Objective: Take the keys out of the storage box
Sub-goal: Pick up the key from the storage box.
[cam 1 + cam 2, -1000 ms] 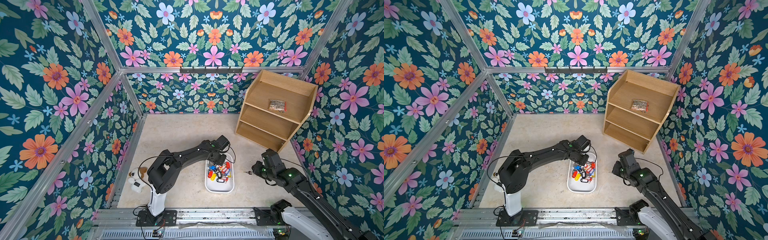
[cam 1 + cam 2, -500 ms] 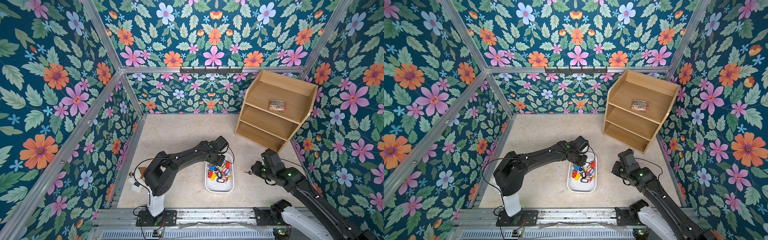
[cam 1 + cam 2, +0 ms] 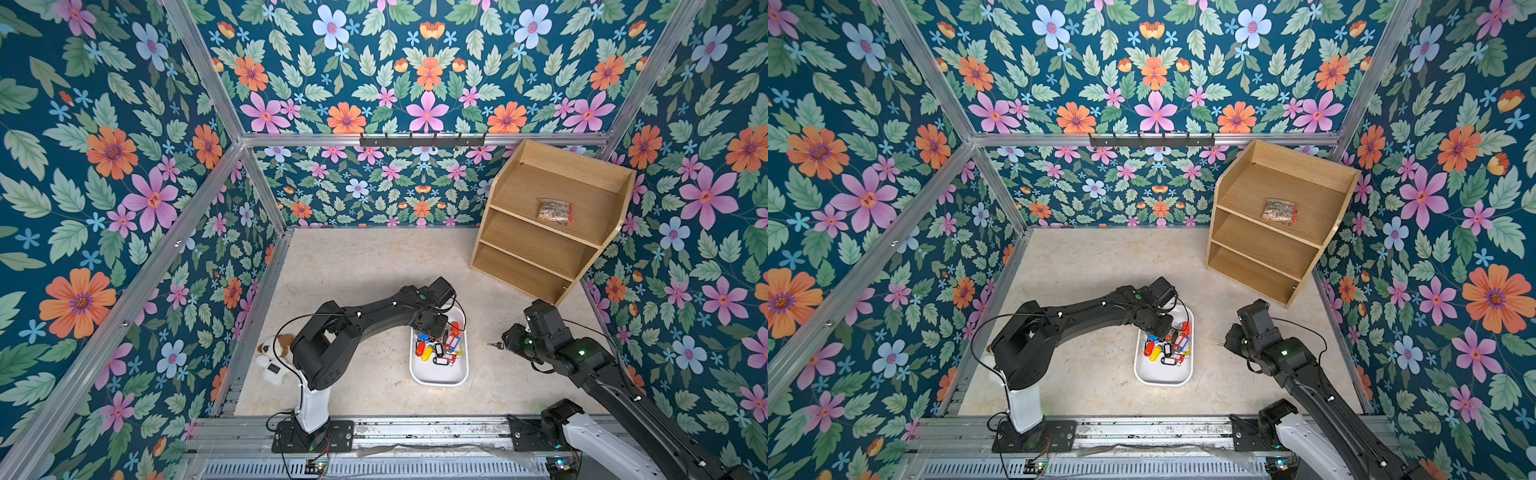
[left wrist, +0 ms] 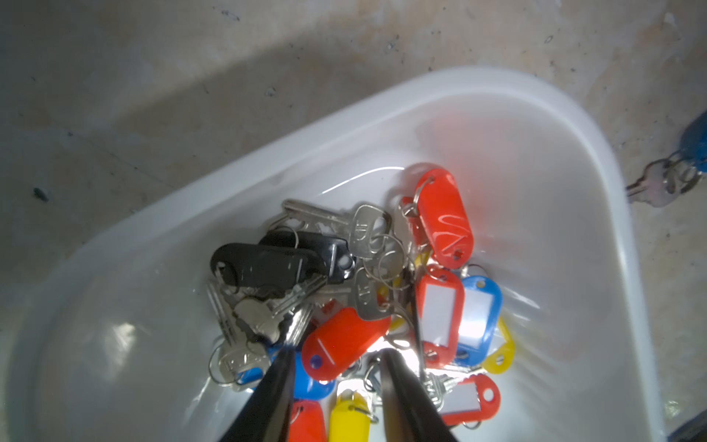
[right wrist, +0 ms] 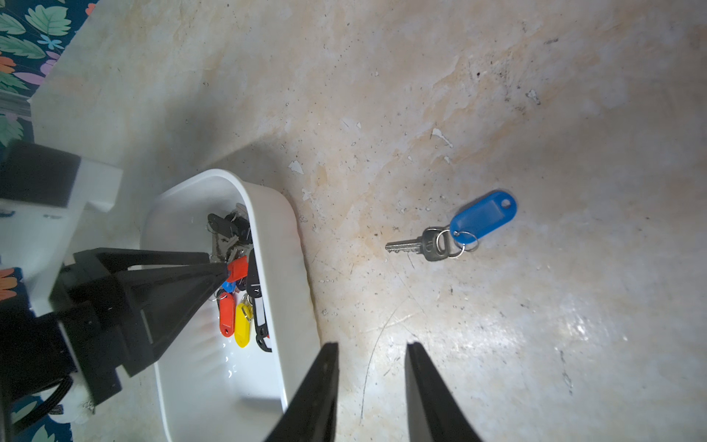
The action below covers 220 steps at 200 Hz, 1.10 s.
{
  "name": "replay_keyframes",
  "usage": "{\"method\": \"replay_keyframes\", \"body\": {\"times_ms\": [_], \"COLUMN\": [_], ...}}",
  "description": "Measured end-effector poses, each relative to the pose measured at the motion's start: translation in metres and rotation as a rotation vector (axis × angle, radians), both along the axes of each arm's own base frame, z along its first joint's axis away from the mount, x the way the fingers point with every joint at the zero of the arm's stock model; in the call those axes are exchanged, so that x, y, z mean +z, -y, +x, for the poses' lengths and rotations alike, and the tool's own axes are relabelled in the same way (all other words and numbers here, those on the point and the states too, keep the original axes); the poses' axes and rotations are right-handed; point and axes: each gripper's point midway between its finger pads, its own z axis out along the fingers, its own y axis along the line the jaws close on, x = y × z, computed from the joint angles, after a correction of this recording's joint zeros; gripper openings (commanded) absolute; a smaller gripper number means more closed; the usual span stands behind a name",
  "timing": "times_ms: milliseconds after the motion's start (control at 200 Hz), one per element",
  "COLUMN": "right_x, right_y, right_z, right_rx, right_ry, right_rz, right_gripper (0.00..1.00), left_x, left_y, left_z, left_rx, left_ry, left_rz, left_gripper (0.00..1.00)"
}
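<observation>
The storage box (image 3: 438,376) is a shallow white tray on the floor, seen in both top views (image 3: 1163,374). Several keys (image 4: 367,237) with red, blue, yellow and black tags are piled at its far end. My left gripper (image 4: 333,351) reaches down into that pile, open, with a red tag (image 4: 344,336) lying between its fingertips. One key with a blue tag (image 5: 484,219) lies on the floor to the right of the box. My right gripper (image 5: 372,345) hangs open over bare floor between the box wall and that key, holding nothing.
A wooden shelf unit (image 3: 548,232) stands at the back right with a clear bag (image 3: 554,211) on its top shelf. A plush dog (image 3: 272,359) lies by the left arm's base. A black hook rail (image 3: 422,140) runs along the back wall.
The left arm's elbow has swung lower and leftward while its wrist sank a little over the box's far end; its jaws have come apart. The right arm has hardly moved.
</observation>
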Motion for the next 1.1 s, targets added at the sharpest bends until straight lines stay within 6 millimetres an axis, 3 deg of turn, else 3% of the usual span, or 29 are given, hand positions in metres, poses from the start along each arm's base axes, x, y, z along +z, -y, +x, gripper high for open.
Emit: {"method": "replay_keyframes", "body": {"times_ms": [365, 690, 935, 1100], "right_x": [-0.004, -0.007, -0.007, -0.009], "right_y": [0.001, 0.001, 0.001, 0.002], "right_z": [-0.002, -0.004, -0.005, -0.007], "right_rx": [-0.009, -0.01, -0.006, -0.006], "right_ry": [-0.011, -0.019, -0.019, -0.02], "right_rz": [0.003, 0.003, 0.01, 0.009], "right_gripper": [0.34, 0.33, 0.29, 0.24], "left_x": [0.003, 0.008, -0.006, -0.008], "left_y": [0.015, 0.029, 0.037, 0.038], "left_z": [-0.018, -0.016, -0.024, -0.024], "left_rx": [-0.007, 0.005, -0.001, 0.001], "left_ry": [-0.016, -0.02, -0.072, -0.076], "left_rz": [-0.044, -0.085, -0.091, -0.088], "left_gripper": [0.47, 0.46, 0.42, 0.33]}}
